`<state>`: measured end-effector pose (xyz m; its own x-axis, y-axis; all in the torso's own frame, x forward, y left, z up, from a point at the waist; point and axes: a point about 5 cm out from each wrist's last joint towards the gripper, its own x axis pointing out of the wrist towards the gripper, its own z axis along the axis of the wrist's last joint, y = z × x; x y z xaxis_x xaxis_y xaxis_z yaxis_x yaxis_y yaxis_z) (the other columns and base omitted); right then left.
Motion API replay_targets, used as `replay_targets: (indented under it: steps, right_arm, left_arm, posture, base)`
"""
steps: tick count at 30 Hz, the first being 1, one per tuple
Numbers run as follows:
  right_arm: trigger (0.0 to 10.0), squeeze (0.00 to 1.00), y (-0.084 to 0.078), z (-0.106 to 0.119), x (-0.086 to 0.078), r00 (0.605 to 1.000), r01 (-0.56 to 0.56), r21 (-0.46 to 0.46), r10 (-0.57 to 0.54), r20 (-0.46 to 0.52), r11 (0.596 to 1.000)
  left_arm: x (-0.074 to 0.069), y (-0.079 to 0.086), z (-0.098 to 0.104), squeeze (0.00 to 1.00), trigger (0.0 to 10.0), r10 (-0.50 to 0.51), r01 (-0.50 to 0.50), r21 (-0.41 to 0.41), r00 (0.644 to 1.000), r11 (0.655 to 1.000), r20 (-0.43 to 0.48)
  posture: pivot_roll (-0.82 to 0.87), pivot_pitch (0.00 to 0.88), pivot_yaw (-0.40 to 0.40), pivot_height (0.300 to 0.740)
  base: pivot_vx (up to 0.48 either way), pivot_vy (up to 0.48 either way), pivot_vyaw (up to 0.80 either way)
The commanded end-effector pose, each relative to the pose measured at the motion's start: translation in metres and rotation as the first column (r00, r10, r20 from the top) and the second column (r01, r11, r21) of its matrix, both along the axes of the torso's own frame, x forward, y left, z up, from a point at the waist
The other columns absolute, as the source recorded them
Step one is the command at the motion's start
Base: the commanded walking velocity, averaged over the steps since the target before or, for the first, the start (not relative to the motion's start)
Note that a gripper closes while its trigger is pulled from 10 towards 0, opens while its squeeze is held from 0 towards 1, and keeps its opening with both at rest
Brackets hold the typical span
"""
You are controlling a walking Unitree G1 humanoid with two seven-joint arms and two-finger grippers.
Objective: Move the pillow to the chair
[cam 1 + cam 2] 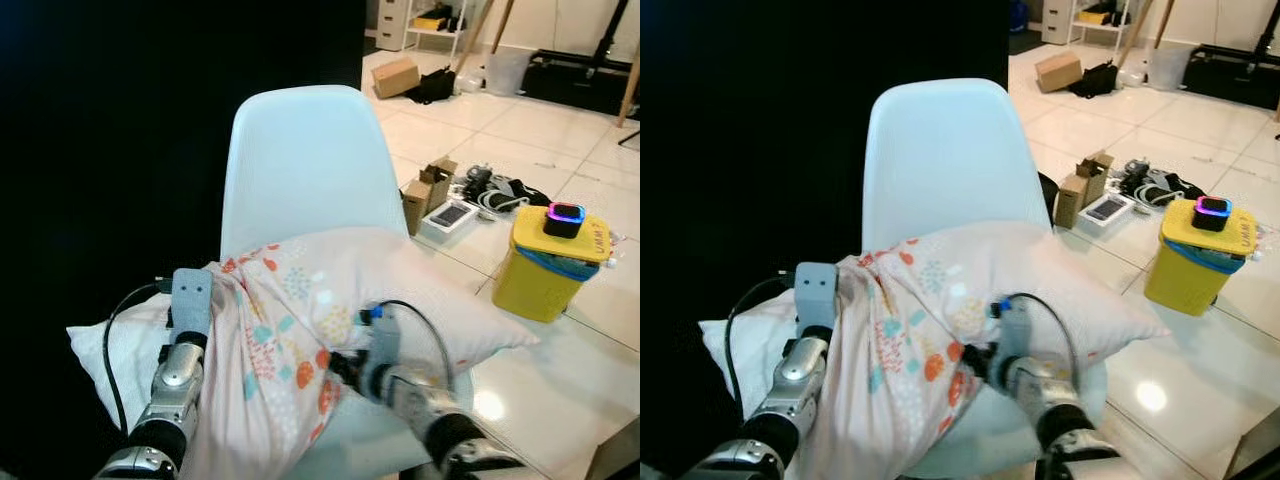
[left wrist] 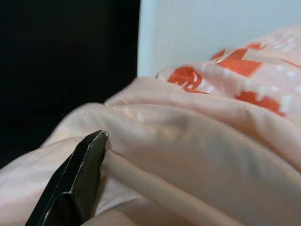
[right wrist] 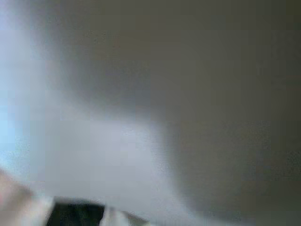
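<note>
Pillow: I see the floral pillow (image 1: 300,320) lying across the seat of the pale blue chair (image 1: 305,160), bunched into a ridge between my two pincers, its corners spilling past the seat on both sides.
Left pincer: the left gripper (image 1: 190,300) is buried in the fabric on the pillow's left flank. In the wrist view one black finger (image 2: 80,174) presses along a fold. I judge it clenched on the pillow cloth, though the second finger is hidden.
Right pincer: the right gripper (image 1: 345,365) is pressed into the pillow's cloth from the right side; its wrist view is a grey blur, so I cannot tell whether it is clenched or released.
Task state: as I judge it, the pillow is on the chair and what remains is letting go and backing out.
Risk, dragging: if I pull either arm back with cloth caught in the fingers, the pillow comes along and slides off the front of the seat.
Risk, overhang: the corner beyond the left pincer hangs past the seat edge; its weight could tip the pillow off once released.
Risk, floor clutter: the yellow bin (image 1: 552,265), well off beyond the right pincer, and the small boxes (image 1: 428,190) near it sit where a falling pillow or a wide arm swing could land.
</note>
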<state>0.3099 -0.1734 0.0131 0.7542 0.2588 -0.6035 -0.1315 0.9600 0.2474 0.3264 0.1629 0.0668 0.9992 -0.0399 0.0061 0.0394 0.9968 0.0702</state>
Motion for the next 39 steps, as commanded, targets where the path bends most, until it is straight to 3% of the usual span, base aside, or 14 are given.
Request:
replay_targets:
  steps: [1,5,12,15,16,19,25,27,28,30,35,37,38,39]
  right_arm:
    - [10.0,1.0,-0.036,0.009,0.002,0.997,0.07,-0.088,-0.067,0.031,0.994]
    - [10.0,1.0,-0.064,0.011,-0.008,0.999,0.032,-0.132,-0.035,-0.021,0.991]
    - [10.0,1.0,-0.08,0.012,-0.02,0.996,-0.042,-0.114,0.033,-0.08,0.993]
    - [10.0,1.0,-0.082,0.022,-0.022,0.997,-0.041,0.07,0.045,-0.058,0.997]
    - [10.0,1.0,-0.082,0.022,-0.022,0.997,-0.041,0.07,0.045,-0.058,0.997]
    - [10.0,1.0,-0.07,0.028,-0.028,0.988,-0.138,0.212,0.15,-0.039,0.967]
    - [10.0,1.0,-0.077,0.044,-0.044,0.95,-0.309,0.221,0.31,0.032,0.925]
    - [10.0,1.0,-0.08,0.06,-0.061,0.883,-0.47,0.232,0.455,0.118,0.852]
    - [10.0,1.0,-0.08,0.06,-0.061,0.883,-0.47,0.232,0.455,0.118,0.852]
    - [10.0,1.0,-0.086,0.064,-0.074,0.836,-0.548,0.189,0.541,0.088,0.815]
    - [10.0,1.0,-0.097,0.07,-0.077,0.843,-0.538,0.162,0.529,0.101,0.827]
    - [10.0,1.0,-0.1,0.075,-0.076,0.847,-0.53,0.167,0.513,0.138,0.831]
    - [10.0,1.0,-0.103,0.086,-0.072,0.855,-0.511,0.189,0.472,0.214,0.839]
    - [10.0,0.0,-0.104,0.106,-0.072,0.845,-0.51,0.273,0.415,0.338,0.816]
  left_arm:
    - [-0.004,-0.004,-0.008,0.0,10.0,-0.022,0.023,0.034,0.999,0.999,-0.038]
    - [-0.004,-0.004,-0.008,0.0,10.0,-0.017,0.021,0.084,0.999,0.996,-0.046]
    - [0.0,0.002,-0.005,0.0,10.0,0.018,-0.011,0.153,0.999,0.988,-0.042]
    - [0.001,0.01,-0.001,0.0,10.0,0.053,-0.046,0.208,0.998,0.977,-0.03]
    - [0.001,0.01,-0.001,0.0,10.0,0.053,-0.046,0.208,0.998,0.977,-0.03]
    - [0.001,0.015,0.0,0.0,10.0,0.075,-0.066,0.249,0.997,0.966,-0.025]
    - [0.001,0.023,0.004,0.0,10.0,0.115,-0.111,0.334,0.993,0.936,0.008]
    - [0.002,0.028,0.008,0.0,10.0,0.14,-0.14,0.384,0.99,0.913,0.03]
    - [0.002,0.028,0.008,0.0,10.0,0.14,-0.14,0.384,0.99,0.913,0.03]
    - [0.005,0.029,0.014,0.0,10.0,0.151,-0.161,0.396,0.987,0.904,0.055]
    - [0.009,0.027,0.022,0.0,10.0,0.152,-0.175,0.388,0.984,0.905,0.089]
    - [0.01,0.025,0.025,0.0,10.0,0.153,-0.179,0.382,0.983,0.906,0.099]
    - [0.011,0.023,0.027,0.0,10.0,0.15,-0.181,0.377,0.983,0.908,0.109]
    - [0.011,0.021,0.029,0.0,10.0,0.152,-0.185,0.374,0.981,0.909,0.117]
  posture:
    - [0.07,0.038,0.012,0.554]
    - [0.06,0.033,0.015,0.554]
    - [0.06,0.029,0.014,0.554]
    - [0.06,0.025,0.014,0.554]
    - [0.06,0.025,0.014,0.554]
    - [0.06,0.022,0.011,0.554]
    - [0.07,0.018,0.006,0.554]
    - [0.07,0.013,0.004,0.554]
    - [0.07,0.013,0.004,0.554]
    - [0.07,0.012,0.003,0.554]
    - [0.07,0.014,0.001,0.554]
    - [0.07,0.014,0.001,0.554]
    - [0.07,0.014,0.0,0.554]
    - [0.07,0.011,0.001,0.554]
  base:
    - [0.0,0.0,0.0]
    - [0.0,0.0,0.0]
    - [0.0,0.0,0.0]
    - [0.0,0.0,0.0]
    - [0.0,0.0,0.0]
    - [0.0,0.0,0.0]
    - [0.0,0.0,0.0]
    - [0.0,0.0,0.0]
    - [0.0,0.0,0.0]
    - [0.0,0.0,0.0]
    - [0.0,0.0,0.0]
    - [0.0,0.0,0.0]
    - [0.0,0.0,0.0]
    - [0.0,0.0,0.0]
